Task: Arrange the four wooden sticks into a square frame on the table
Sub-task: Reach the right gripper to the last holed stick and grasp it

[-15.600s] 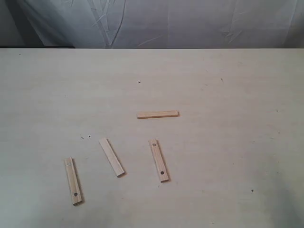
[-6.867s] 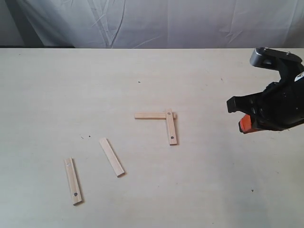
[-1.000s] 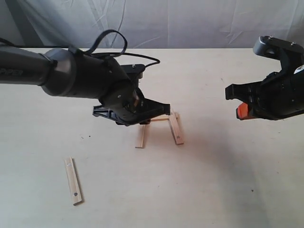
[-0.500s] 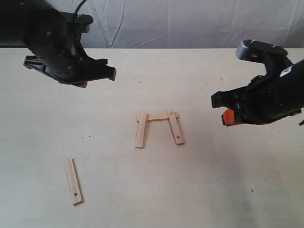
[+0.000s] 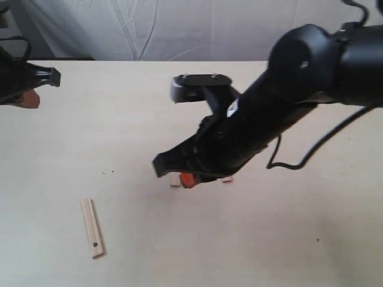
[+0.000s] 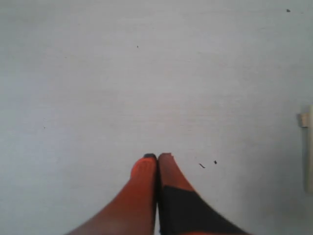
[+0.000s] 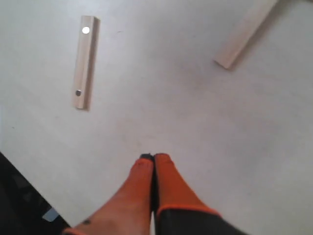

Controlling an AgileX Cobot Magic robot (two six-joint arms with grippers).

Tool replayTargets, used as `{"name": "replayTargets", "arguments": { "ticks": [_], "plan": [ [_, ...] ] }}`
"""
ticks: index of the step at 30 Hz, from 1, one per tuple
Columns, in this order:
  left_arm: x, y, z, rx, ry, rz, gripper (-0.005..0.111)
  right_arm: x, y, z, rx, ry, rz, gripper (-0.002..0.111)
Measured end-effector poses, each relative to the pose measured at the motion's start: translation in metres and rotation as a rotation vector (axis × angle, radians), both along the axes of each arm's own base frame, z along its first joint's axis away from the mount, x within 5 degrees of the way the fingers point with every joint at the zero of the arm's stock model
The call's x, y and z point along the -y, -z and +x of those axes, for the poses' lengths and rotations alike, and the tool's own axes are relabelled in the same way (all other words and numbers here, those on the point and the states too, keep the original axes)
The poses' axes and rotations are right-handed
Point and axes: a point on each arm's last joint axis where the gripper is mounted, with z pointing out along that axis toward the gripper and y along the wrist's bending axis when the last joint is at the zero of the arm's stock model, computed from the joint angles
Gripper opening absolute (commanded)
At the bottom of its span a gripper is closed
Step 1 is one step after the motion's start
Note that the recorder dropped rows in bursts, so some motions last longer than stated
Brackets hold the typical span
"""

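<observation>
One wooden stick (image 5: 92, 228) with a dark spot near one end and a shiny spot near the other lies alone on the table (image 5: 299, 239) at the front left; it also shows in the right wrist view (image 7: 85, 61). My right arm reaches across the middle and hides the other sticks, leaving only two stick ends (image 5: 174, 180) (image 5: 226, 179) peeking out below it. My right gripper (image 5: 187, 179) (image 7: 154, 157) hangs shut and empty beside those ends, near a plain stick's end (image 7: 247, 32). My left gripper (image 5: 27, 98) (image 6: 157, 156) is shut and empty at the far left.
A white cloth backdrop (image 5: 209, 30) hangs behind the table's far edge. A black cable (image 5: 299, 161) loops off the right arm. Tiny dark specks (image 5: 112, 173) mark the surface. The table's near edge (image 7: 19, 196) shows dark in the right wrist view.
The left arm has pulled away from the three joined sticks to the far left. The right arm has swung from the right side across the middle and now covers those sticks.
</observation>
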Motion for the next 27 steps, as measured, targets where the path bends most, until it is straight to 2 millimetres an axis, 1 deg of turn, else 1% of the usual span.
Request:
{"name": "replayTargets", "arguments": {
  "ticks": [3,5,8,11,16,20,22,25,27],
  "plan": [
    [-0.003,-0.003,-0.012,0.030,0.004,-0.053,0.000,-0.032,0.003,0.000,-0.002,-0.059,-0.015,-0.001],
    [-0.001,-0.003,-0.018,0.043,0.023,-0.067,0.000,-0.055,0.004,-0.001,0.007,-0.095,-0.022,-0.001],
    [0.000,-0.005,-0.026,0.081,0.028,-0.072,0.000,-0.086,0.012,-0.002,0.016,-0.137,-0.063,-0.001],
    [-0.007,-0.008,-0.032,0.110,-0.002,-0.067,0.000,-0.114,0.022,-0.005,0.026,-0.174,-0.118,-0.001],
    [-0.031,-0.010,-0.034,0.136,-0.113,-0.092,0.000,-0.152,0.041,-0.012,0.029,-0.203,-0.185,-0.001],
    [-0.045,-0.010,-0.036,0.148,-0.175,-0.113,0.000,-0.173,0.053,-0.014,0.036,-0.214,-0.195,-0.001],
    [-0.048,-0.011,-0.036,0.153,-0.196,-0.126,0.000,-0.180,0.059,-0.014,0.033,-0.218,-0.201,-0.001],
    [-0.048,-0.011,-0.036,0.161,-0.215,-0.161,0.000,-0.188,0.070,-0.011,0.015,-0.213,-0.228,-0.001],
    [-0.048,-0.011,-0.036,0.162,-0.215,-0.164,0.000,-0.192,0.074,-0.008,0.005,-0.194,-0.238,0.009]
  ]
}}
